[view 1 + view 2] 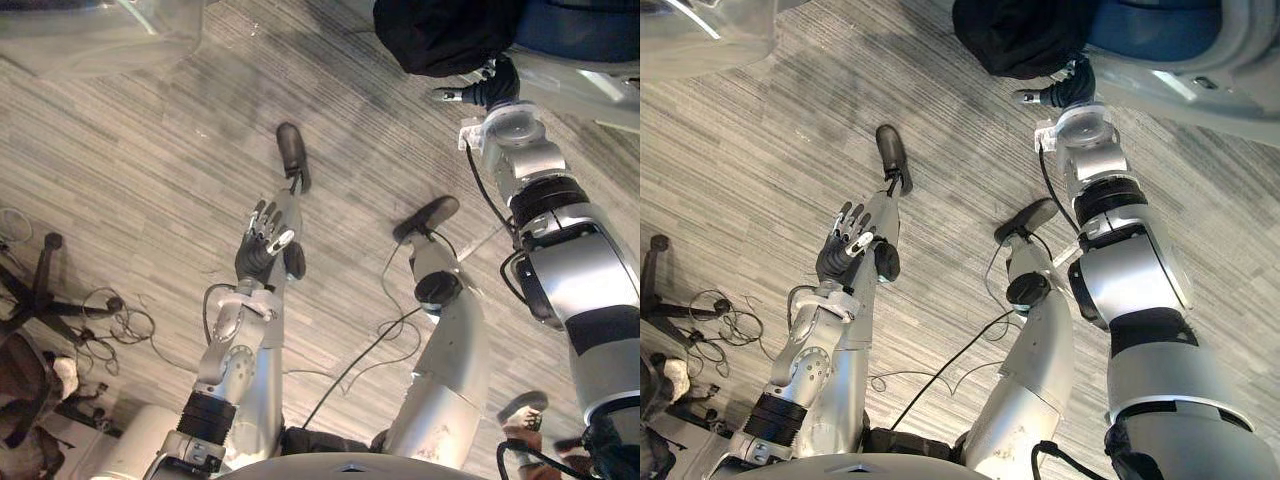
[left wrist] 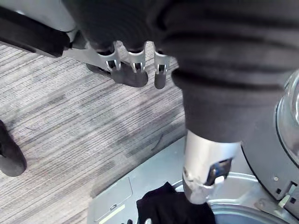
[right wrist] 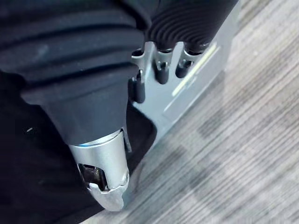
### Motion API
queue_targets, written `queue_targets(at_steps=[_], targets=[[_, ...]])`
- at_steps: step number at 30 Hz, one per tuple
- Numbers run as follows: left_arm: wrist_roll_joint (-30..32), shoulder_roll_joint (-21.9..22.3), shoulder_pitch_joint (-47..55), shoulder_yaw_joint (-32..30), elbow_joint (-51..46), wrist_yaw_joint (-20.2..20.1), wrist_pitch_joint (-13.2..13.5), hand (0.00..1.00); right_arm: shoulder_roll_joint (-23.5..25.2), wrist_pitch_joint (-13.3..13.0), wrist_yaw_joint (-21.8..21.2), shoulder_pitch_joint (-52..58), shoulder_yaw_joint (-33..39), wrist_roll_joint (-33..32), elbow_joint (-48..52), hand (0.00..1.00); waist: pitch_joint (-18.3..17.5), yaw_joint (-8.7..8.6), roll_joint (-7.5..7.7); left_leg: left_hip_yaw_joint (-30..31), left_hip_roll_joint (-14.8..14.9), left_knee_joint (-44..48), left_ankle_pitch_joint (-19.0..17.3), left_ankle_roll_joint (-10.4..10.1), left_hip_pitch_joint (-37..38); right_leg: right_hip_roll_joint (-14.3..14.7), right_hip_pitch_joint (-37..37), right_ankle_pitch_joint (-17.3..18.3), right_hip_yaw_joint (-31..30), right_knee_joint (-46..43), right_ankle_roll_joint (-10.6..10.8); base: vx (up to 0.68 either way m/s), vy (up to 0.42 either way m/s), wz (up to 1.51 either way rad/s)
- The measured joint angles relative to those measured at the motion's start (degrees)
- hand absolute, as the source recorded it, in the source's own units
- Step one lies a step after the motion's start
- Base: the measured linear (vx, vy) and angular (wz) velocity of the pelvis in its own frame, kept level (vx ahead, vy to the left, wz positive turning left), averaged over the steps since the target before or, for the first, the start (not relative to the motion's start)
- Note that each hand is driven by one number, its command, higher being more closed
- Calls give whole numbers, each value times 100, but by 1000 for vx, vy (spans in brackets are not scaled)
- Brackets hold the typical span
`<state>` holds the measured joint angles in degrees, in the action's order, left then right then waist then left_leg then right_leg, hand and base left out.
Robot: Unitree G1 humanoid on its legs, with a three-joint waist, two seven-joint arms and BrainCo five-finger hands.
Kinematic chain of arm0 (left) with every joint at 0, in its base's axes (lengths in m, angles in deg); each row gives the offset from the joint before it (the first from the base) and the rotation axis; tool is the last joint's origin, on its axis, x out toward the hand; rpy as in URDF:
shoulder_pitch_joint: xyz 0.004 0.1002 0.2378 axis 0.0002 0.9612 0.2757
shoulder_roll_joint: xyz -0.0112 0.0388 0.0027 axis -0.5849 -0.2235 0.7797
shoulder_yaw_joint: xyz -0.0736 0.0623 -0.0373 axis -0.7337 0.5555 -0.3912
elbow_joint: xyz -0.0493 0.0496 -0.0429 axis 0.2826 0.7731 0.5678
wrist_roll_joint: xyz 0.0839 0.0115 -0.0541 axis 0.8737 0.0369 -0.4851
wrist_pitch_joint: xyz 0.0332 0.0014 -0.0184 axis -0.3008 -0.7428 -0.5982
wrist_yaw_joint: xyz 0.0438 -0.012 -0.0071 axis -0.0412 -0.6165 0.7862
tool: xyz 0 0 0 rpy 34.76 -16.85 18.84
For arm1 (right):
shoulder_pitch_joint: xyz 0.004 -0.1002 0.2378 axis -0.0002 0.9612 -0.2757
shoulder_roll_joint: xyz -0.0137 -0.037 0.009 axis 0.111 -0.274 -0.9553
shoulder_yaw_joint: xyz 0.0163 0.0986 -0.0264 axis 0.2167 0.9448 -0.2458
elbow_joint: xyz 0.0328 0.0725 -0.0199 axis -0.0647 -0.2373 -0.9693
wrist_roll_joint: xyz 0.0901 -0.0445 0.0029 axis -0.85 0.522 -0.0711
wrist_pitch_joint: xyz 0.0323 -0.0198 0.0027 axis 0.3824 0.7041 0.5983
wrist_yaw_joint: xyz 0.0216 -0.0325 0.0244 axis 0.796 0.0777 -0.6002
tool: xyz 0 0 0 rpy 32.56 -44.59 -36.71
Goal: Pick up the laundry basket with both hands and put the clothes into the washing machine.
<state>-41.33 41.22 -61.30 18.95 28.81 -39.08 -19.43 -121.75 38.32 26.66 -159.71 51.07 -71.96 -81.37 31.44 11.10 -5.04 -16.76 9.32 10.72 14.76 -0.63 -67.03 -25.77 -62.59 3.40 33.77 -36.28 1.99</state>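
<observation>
A black garment (image 1: 440,35) bulges from the washing machine's opening (image 1: 580,25) at the top right. My right hand (image 1: 492,88) is raised against its lower edge, fingers (image 3: 161,70) fairly straight and the thumb beside the dark cloth (image 3: 28,163), with nothing clasped. My left hand (image 1: 265,240) hangs over bare floor at centre left, open and empty, well apart from the machine. In its wrist view the left hand's fingers (image 2: 135,65) are relaxed, and the black garment (image 2: 170,210) lies at the machine's rim.
A pale translucent object (image 1: 100,30) sits at the top left; I cannot tell what it is. An office chair base (image 1: 40,290) stands at the lower left. A person's shoe (image 1: 525,410) is on the floor at the lower right. The machine's grey front panel (image 3: 201,60) meets the striped carpet.
</observation>
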Motion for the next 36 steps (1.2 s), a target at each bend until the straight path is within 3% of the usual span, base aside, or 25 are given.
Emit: queue_targets(at_steps=[4, 6, 10, 15, 20, 24, 30, 31, 32, 33, 34, 35, 36], targets=[[0, 85, 0, -72, -101, -51, -42, 0, 353, 9, -315, -233, -45, -736, 593, 100, 0, 70, 0, 141, 23, -5, 60, -54, -3, -27, -20, 228, 58, -261, -87, -57, -84, 12], [1, 87, -5, -171, -82, -56, -113, 0, 598, -391, -317, -377, 190, -1400, 1492, 100, 0, 90, -1, 264, 51, -6, 207, -46, -7, -35, -5, 364, 133, -436, -114, -45, -102, 11], [0, 98, -76, -356, 238, -39, -127, 0, 1212, -1189, -261, -437, 1349, -2132, 2935, 100, -1, 111, -1, 284, 167, 92, 331, 94, 164, 4, 280, 466, 283, -514, -156, -16, -88, 5], [7, 87, -207, -400, 604, 12, -134, 0, 1975, -1692, -131, 1012, 2458, -2687, 4649, 100, -23, 44, -1, 253, 249, 225, 78, 115, 598, 139, 843, 510, 301, -251, -75, -11, -76, -5], [58, 75, -232, -331, 579, 12, -133, 0, 2332, -2107, 49, 1837, 3350, -2850, 5756, 100, -161, -47, 5, 153, 273, 210, -27, 136, 754, 278, 1060, 286, 281, 150, 48, -16, -40, -13], [50, 84, -240, -193, 562, 110, -125, 0, 2639, -2559, 693, 1809, 3782, -2515, 5723, 100, -161, 65, 5, 7, 281, 218, -51, 202, 827, 311, 1101, 118, 194, 341, 69, -3, -39, -10], [-56, 196, -194, -86, 569, 259, -107, 0, 2604, -2521, 1620, 1196, 4387, -1889, 4824, 100, -180, 29, -3, -75, 172, 0, -85, 179, 894, 273, 1058, -46, 138, 489, 70, -65, 0, 3], [-59, 173, -188, -19, 560, 266, -105, 0, 2461, -2499, 1644, 1046, 4461, -1842, 4612, 100, -207, -5, 26, -154, 104, -3, -305, -78, 827, 204, 1013, -86, 121, 641, 68, -101, 44, 16], [-61, 167, -193, 26, 565, 269, -103, 0, 2323, -2454, 1655, 941, 4464, -1772, 4489, 100, -223, -49, 35, -151, 107, 333, -508, -71, 645, 146, 946, -93, 111, 735, 68, -72, 42, -7], [-66, 213, -189, 68, 626, 272, -102, 0, 2001, -2200, 1785, 681, 4503, -1619, 4144, 100, -212, 11, 31, 462, 131, 1592, -746, 459, 353, 93, 832, -218, 45, 731, 329, -18, 19, -26], [-109, 231, -180, 70, 611, 290, -105, 0, 1722, -2010, 1832, 440, 4420, -1403, 3815, 100, -215, -52, 5, 372, 91, 1349, -1029, 173, 417, -66, 669, -372, -147, 475, 386, -4, 15, -30], [-132, 214, -151, 54, 535, 297, -66, 0, 1616, -1930, 1842, 328, 4352, -1343, 3644, 100, -219, -113, -1, 232, 110, 1262, -935, 210, 406, -57, 652, -405, -249, 320, 336, 2, 18, -6], [-183, 88, -135, 72, 451, 295, -22, 0, 1323, -1745, 1881, 106, 4230, -1219, 3072, 100, -220, -117, 2, 179, 117, 1181, -834, 209, 361, 51, 767, -178, -342, 307, 271, -78, 34, -5]])
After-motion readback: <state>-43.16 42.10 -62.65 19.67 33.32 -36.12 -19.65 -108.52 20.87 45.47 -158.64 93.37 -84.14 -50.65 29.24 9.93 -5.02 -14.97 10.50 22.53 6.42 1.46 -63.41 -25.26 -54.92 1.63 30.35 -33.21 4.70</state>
